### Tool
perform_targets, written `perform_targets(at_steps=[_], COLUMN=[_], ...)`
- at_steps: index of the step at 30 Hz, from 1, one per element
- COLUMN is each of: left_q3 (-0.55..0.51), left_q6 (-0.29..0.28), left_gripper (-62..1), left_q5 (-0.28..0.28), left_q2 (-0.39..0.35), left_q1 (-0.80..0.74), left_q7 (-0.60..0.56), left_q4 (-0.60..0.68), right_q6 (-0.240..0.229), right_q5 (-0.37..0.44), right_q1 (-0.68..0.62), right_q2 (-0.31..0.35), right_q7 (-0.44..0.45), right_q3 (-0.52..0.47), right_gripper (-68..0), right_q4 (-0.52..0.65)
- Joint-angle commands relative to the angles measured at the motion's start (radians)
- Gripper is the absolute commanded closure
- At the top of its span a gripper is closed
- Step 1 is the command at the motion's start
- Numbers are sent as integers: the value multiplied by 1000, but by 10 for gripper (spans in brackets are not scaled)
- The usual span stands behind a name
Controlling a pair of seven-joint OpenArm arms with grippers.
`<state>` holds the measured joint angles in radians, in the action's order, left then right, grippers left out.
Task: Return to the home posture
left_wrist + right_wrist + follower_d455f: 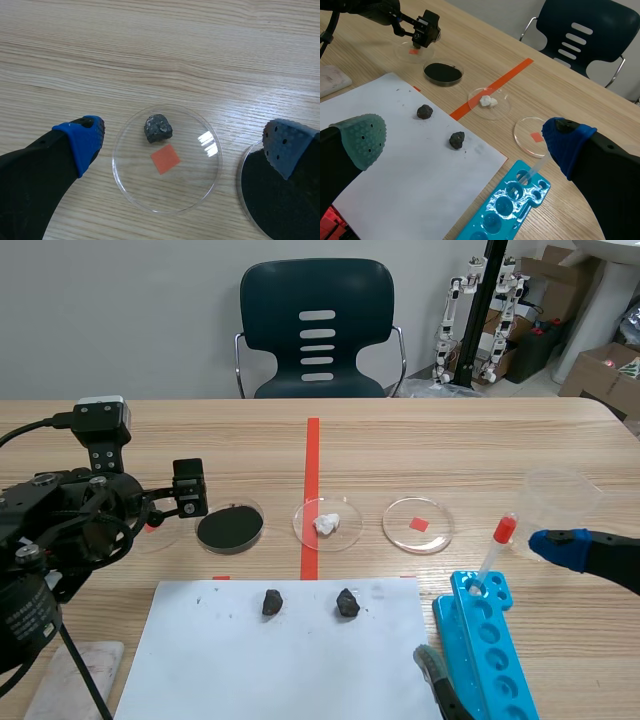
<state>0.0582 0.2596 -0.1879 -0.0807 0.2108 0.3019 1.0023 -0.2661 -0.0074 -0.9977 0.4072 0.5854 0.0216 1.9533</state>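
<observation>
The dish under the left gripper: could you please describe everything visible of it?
The dish is round, shallow and clear, glass or plastic by its look, and lies flat on the wooden table. A small dark rock sits inside it, off centre, and an orange-red square shows at its middle. It lies under the open left gripper, between the fingers, and apart from the black-filled dish beside it.
</observation>
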Motion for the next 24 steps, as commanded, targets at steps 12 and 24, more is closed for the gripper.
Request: perform_targets(at_steps=[12, 24], left_q3=[-3, -3], left_q6=[0, -101], left_gripper=[-623, -623], left_q5=[1, 24], left_q2=[-6, -40], left_q1=[16, -46], left_q7=[-14, -14], left_q4=[6, 88], right_q6=[5, 5], right_q5=[12, 12], right_q1=[3, 3], right_q2=[0, 0], right_q7=[16, 16], right_q3=[-5, -5], right_gripper=[-679, -679], right_q4=[22, 22])
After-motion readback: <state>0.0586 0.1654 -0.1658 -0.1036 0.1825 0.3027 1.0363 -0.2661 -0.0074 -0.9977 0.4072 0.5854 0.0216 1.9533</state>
